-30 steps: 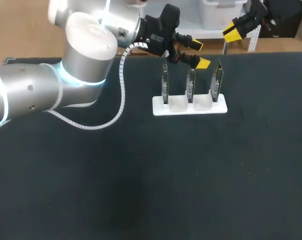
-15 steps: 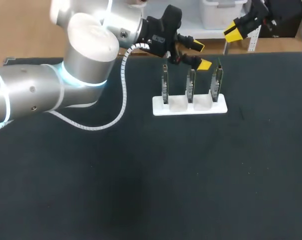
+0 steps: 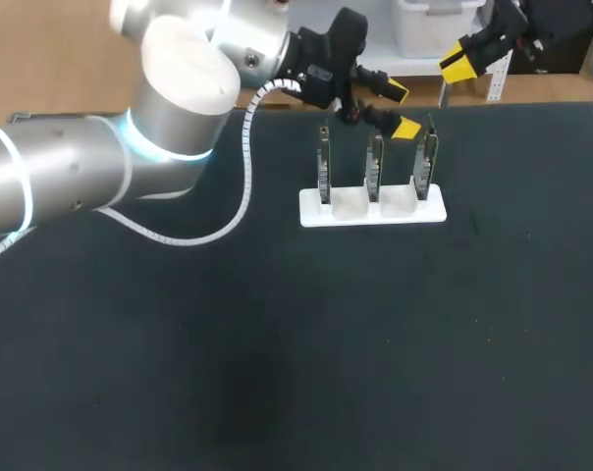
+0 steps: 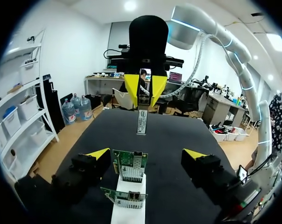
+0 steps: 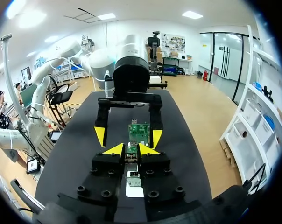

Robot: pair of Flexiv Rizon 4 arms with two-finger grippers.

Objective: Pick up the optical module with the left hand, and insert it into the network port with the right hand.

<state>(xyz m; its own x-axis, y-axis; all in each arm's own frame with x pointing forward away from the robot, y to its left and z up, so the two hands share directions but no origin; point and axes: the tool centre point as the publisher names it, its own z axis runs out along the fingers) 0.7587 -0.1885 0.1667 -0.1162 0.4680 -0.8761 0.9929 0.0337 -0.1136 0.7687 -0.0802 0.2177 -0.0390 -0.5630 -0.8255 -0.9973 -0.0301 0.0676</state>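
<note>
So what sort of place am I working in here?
Probably a robotics test bench: a black table bearing a white stand of three upright network cards, with my open left gripper at them and right gripper shut on an optical module.

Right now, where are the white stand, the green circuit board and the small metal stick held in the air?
white stand (image 3: 372,217), head view, front edge of base.
green circuit board (image 4: 130,165), left wrist view, middle of its face.
metal stick (image 4: 141,122), left wrist view, its lower half.
</note>
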